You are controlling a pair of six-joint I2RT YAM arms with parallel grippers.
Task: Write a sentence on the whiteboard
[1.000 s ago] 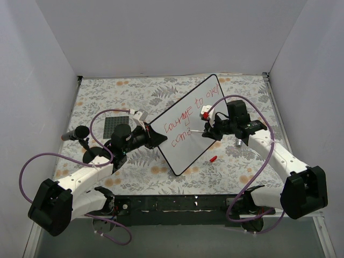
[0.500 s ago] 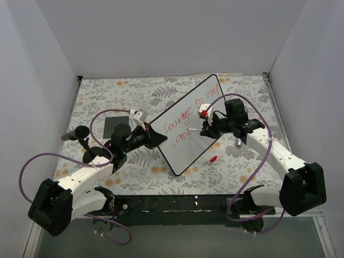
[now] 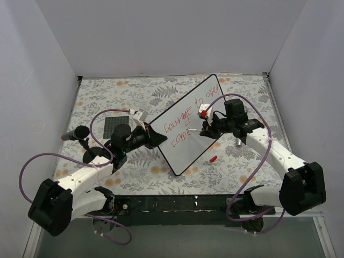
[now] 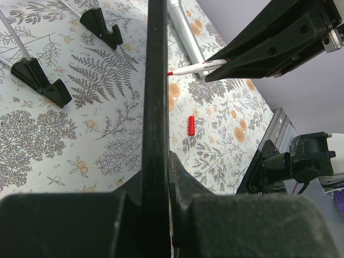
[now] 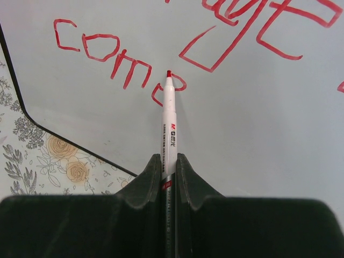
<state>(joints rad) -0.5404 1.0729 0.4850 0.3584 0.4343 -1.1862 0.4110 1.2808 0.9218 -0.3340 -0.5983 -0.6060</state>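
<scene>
Right wrist: right claw (image 5: 169, 159) pinches marker (image 5: 169, 118), tip at sentence (image 5: 107, 51) on whiteboard (image 5: 258, 123) (left claw (image 3: 151, 138) clamps its edge); next stroke probably toward 3 o'clock.

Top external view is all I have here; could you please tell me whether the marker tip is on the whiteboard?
Observer: In the right wrist view the marker has its red tip apparently touching the whiteboard, on the letter after "com" in the sentence.
Operator: Thank you; is that letter finished?
Observer: I can't tell; it is a small loop partly hidden behind the marker's barrel.
Operator: Is the left gripper really holding the board?
Observer: Yes, the left wrist view shows the left gripper clamped on the board's black rim, seen edge-on.
</scene>
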